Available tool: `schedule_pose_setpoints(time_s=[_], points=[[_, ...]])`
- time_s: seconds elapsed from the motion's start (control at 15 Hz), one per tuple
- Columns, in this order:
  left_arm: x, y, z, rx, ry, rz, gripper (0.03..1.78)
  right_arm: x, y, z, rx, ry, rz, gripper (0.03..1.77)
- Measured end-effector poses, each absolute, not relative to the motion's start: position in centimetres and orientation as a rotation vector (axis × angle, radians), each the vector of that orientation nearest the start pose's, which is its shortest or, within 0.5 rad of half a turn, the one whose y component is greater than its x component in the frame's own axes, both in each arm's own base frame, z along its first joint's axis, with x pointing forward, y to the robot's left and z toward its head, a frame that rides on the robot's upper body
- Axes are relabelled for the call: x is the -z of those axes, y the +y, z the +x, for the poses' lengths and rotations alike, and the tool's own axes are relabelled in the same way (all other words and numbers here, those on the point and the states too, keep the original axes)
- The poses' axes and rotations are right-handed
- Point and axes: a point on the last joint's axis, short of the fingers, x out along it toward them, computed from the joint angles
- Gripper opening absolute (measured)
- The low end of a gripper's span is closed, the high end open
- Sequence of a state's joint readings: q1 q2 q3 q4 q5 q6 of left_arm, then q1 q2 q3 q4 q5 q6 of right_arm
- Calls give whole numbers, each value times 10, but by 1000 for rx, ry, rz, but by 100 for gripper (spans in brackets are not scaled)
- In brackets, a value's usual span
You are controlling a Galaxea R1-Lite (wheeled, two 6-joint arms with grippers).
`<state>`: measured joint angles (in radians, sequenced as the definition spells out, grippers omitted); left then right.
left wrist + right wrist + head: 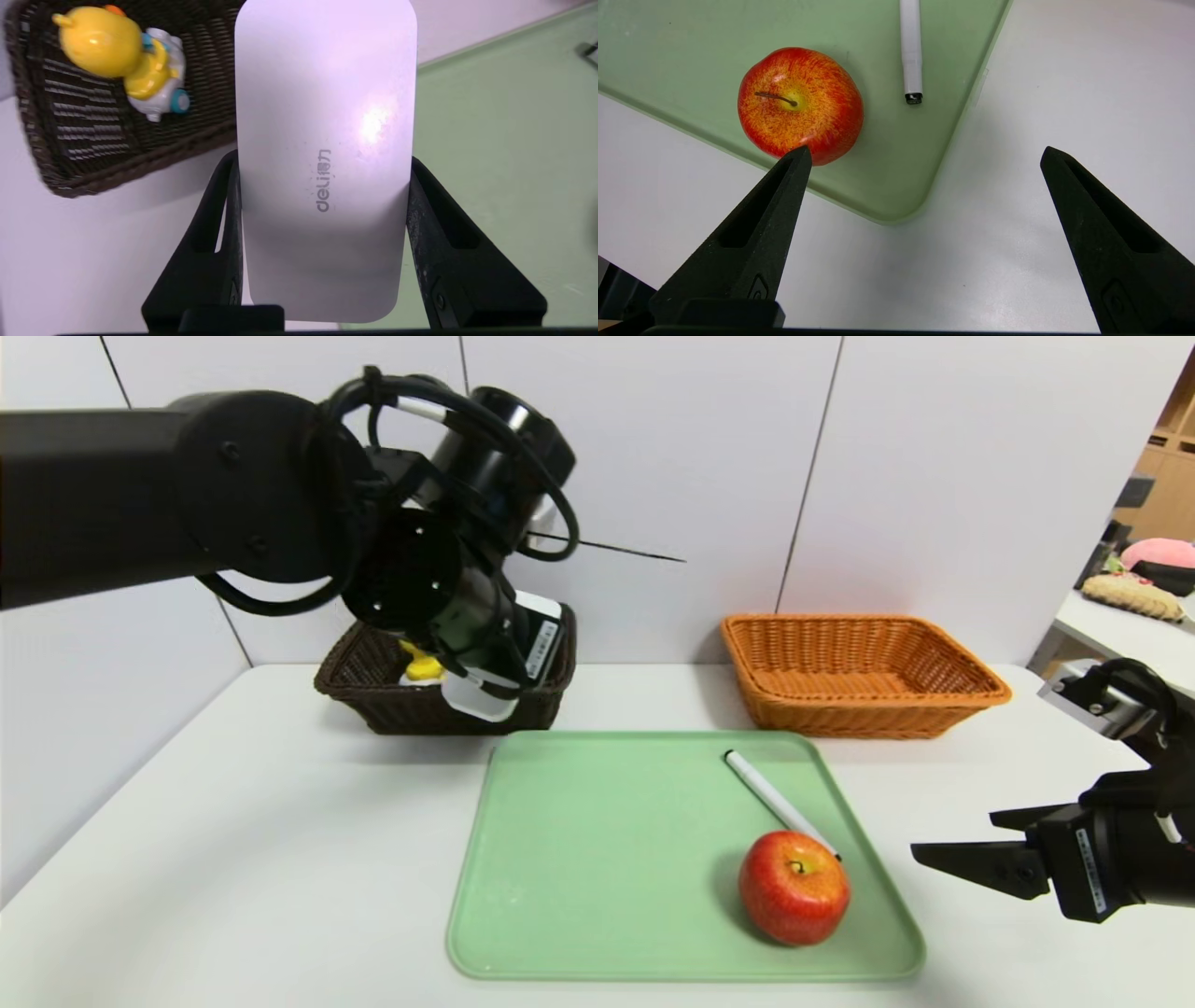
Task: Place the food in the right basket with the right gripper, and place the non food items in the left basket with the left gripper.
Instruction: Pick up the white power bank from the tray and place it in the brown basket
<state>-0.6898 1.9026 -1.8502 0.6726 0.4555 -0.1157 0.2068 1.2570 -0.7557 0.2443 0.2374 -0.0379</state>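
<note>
Left tool (pixel 324 186) clamps a white box (pixel 327 116) near the dark basket (pixel 448 709), a toy (pixel 103 42) inside; apple (pixel 794 888) and marker (pixel 780 803) await, right tool (pixel 924 154) spread wide.

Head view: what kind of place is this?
Probably a tabletop sorting station in a lab or workshop. A white table carries a green tray with two wicker baskets behind it, plain panels close it off, and shelving shows beyond at the right.

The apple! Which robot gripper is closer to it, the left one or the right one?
The right. The right gripper is open beside the tray, close to the apple. The left gripper is farther off, by the dark basket.
</note>
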Motion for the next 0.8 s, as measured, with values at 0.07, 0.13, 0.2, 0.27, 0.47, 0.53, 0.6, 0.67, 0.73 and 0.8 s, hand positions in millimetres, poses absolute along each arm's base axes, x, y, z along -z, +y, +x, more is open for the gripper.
schedule_pose_setpoints(time_s=[0.07, 0.13, 0.2, 0.27, 0.47, 0.53, 0.6, 0.67, 0.73, 0.8], points=[[-288, -205, 283, 176, 610, 299, 98, -199, 40, 167, -437, 742, -24, 170], [-291, -196, 289, 173, 604, 318, 98, -198, 40, 166, -437, 742, -24, 170], [-294, -187, 295, 180, 593, 338, 98, -198, 40, 166, -437, 743, -24, 170], [-297, -179, 302, 196, 569, 358, 98, -198, 40, 166, -437, 744, -24, 170], [-300, -155, 325, 248, 503, 429, 98, -198, 40, 166, -438, 743, -24, 170], [-298, -147, 331, 275, 507, 448, 98, -198, 40, 166, -437, 743, -23, 170], [-296, -140, 337, 306, 510, 452, 98, -198, 40, 166, -436, 742, -23, 170], [-293, -133, 343, 337, 512, 456, 98, -198, 40, 166, -435, 743, -23, 170], [-291, -126, 349, 364, 502, 476, 98, -198, 40, 166, -433, 743, -23, 170], [-290, -120, 356, 391, 471, 504, 98, -198, 40, 166, -432, 744, -23, 170]])
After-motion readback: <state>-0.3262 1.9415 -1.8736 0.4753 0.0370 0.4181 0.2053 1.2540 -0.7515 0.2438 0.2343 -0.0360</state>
